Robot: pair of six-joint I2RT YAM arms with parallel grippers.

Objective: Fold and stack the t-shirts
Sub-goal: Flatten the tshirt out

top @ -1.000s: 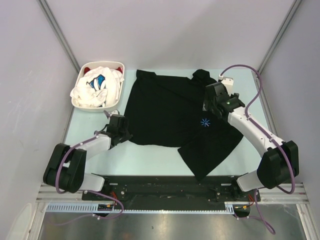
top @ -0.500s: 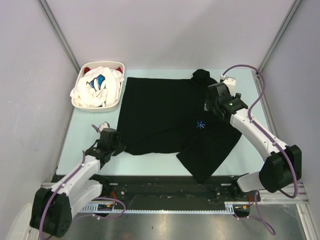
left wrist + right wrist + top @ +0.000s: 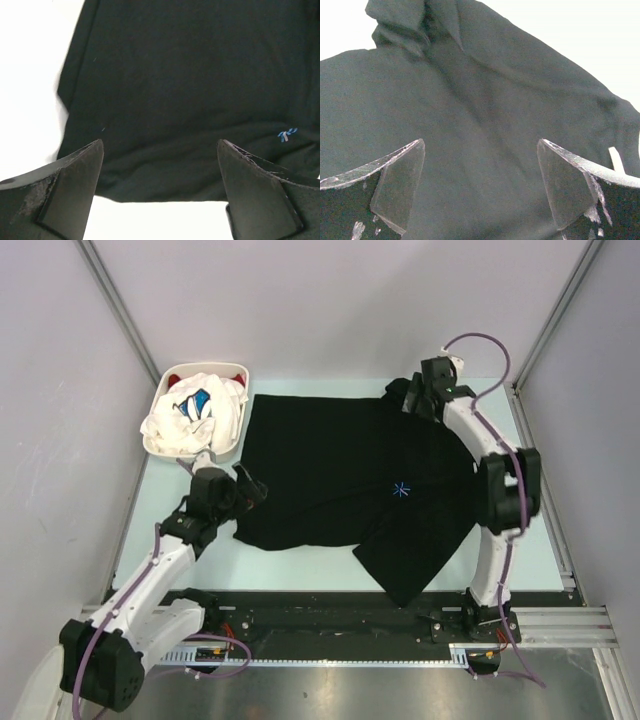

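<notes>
Both end effectors at t-shirt edges

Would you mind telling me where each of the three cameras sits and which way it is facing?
Top external: above and behind the arm bases, looking down on the table, black t-shirt and basket; both arms show whole.
Left wrist: on the left gripper, facing the shirt's near corner; its open fingers frame the view.
Right wrist: on the right gripper, facing the shirt's bunched far corner; its open fingers show.
Top and left wrist share the blue starburst mark.
</notes>
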